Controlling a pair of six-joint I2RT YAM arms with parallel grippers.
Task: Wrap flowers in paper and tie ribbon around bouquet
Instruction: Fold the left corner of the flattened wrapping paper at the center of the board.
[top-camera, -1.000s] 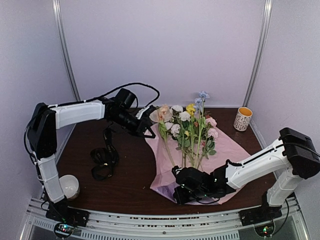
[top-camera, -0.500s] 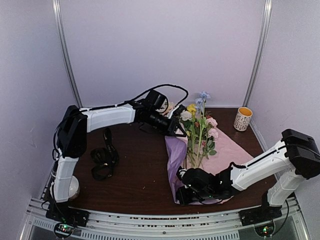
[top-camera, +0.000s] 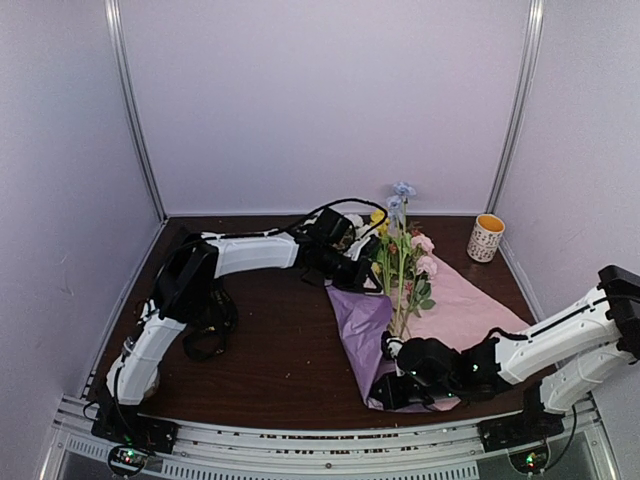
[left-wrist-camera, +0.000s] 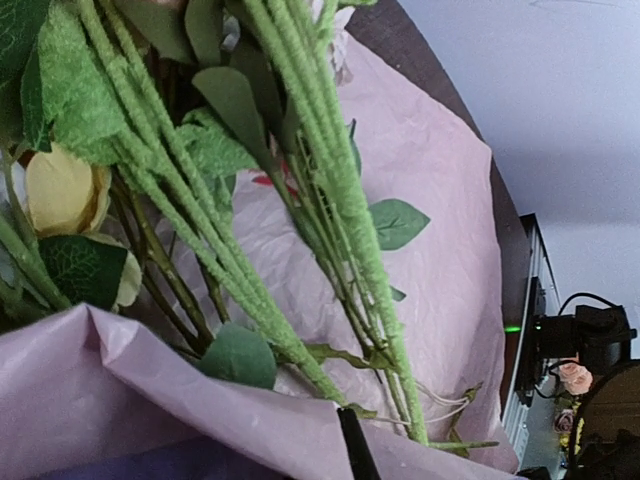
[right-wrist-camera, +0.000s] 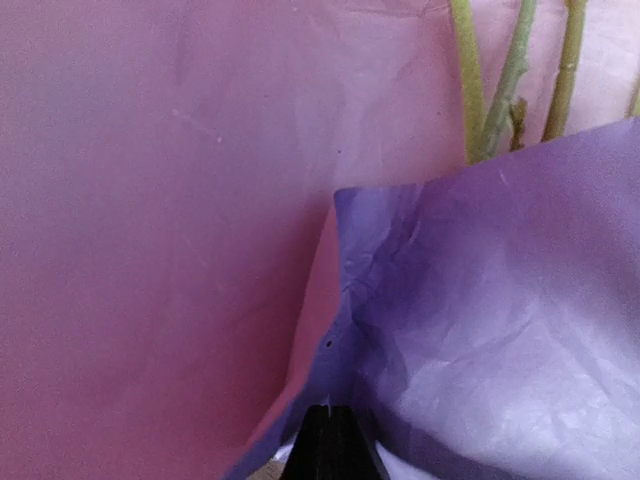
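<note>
The flowers (top-camera: 401, 250) lie on the paper (top-camera: 462, 305), heads toward the back wall, green stems (left-wrist-camera: 325, 185) running toward the near edge. The paper's left side is folded over the stems, lilac face (top-camera: 360, 312) up. My left gripper (top-camera: 358, 278) is shut on that folded edge beside the flower heads; one black fingertip (left-wrist-camera: 354, 448) shows against the fold. My right gripper (top-camera: 386, 392) is shut on the paper's near corner, its fingertips (right-wrist-camera: 328, 442) pinching the lilac flap (right-wrist-camera: 500, 320). The black ribbon (top-camera: 208, 330) lies in loops on the table at the left, partly behind the left arm.
A yellow-rimmed patterned cup (top-camera: 486, 237) stands at the back right corner. The left arm (top-camera: 250, 252) stretches across the dark wooden table (top-camera: 280, 350) from the near left. White booth walls close in the back and both sides.
My left gripper swept right with the paper's left edge, folding it over the stems. My right gripper shifted a little right with the near corner.
</note>
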